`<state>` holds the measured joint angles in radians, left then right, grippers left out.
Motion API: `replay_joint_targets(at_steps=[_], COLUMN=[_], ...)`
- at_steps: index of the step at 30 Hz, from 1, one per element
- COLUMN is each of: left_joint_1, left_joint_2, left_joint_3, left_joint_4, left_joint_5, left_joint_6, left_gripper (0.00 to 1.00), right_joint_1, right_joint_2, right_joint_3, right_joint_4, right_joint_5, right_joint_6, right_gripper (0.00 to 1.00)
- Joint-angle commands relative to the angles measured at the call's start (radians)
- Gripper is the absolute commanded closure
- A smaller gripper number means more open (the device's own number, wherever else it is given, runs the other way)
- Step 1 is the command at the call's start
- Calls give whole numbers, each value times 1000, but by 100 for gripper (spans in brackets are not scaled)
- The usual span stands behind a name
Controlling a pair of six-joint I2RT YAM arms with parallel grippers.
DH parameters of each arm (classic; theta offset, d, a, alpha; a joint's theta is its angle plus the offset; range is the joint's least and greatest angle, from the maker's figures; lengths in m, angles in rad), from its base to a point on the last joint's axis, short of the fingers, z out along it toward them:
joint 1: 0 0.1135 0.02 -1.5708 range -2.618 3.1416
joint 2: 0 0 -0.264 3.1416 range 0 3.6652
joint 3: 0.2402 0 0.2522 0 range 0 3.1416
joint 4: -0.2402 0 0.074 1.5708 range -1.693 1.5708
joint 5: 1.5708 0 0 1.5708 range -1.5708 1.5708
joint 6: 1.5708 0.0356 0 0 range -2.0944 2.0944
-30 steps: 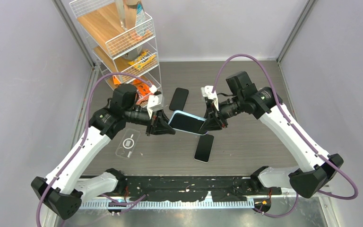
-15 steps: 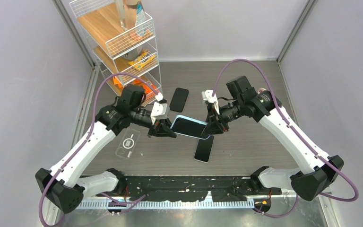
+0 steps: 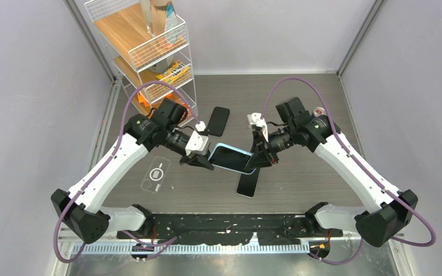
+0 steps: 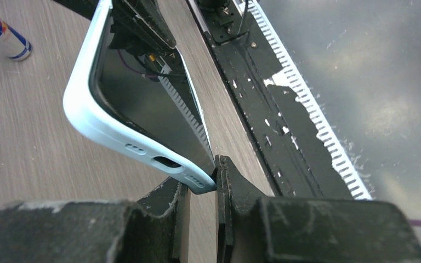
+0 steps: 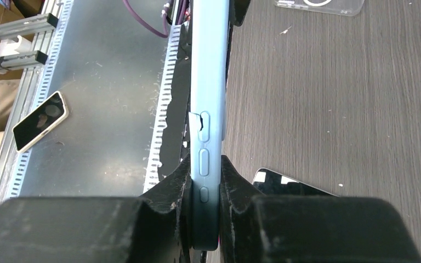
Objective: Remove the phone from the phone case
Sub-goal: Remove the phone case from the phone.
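Right claw (image 5: 205,181) first: its two fingers are clamped across the thin side of the pale blue phone case (image 5: 208,82), right over the side buttons, holding it in the air between the two arms. Left claw (image 4: 203,186) meets it from the far end. Its fingers are drawn almost together on the bottom corner of the phone case, beside the charging port, with one finger behind the back and the other against the glass side.

The phone (image 4: 142,109) sits fully seated, its dark screen ringed by the blue lip wherever the edge shows, so nothing has come free yet. Beneath the pair a spare phone (image 3: 248,183) lies flat on the table (image 3: 299,115).

The step in hand looks like peeling that corner lip off the glass. To do it well, the right claw should act as a firm anchor. The left claw should catch only the soft lip and roll it back, away from the screen. A straight pull would only tug against the other grip. Small, slow moves suit this. Once one corner lets go, the phone could slide out and drop onto the one below, so staying low over the table seems wise.
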<state>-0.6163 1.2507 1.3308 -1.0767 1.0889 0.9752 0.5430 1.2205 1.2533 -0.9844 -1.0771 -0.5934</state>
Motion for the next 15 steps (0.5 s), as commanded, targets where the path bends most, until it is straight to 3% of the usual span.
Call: replay_joint_targets(at_steps=[1, 15], left_joint_1=[-39, -68], left_joint_2=[54, 142], left_joint_3=[102, 216], left_joint_4=[-42, -102], left_joint_5=[43, -34], left_joint_6=[310, 464], left_gripper=[100, 100], right_joint_1=[27, 49], right_joint_2=[-15, -16], right_joint_3=[-5, -36], right_joint_4=[133, 154], right_joint_5=[-142, -155], right_joint_6=[70, 72], right_gripper=[95, 95])
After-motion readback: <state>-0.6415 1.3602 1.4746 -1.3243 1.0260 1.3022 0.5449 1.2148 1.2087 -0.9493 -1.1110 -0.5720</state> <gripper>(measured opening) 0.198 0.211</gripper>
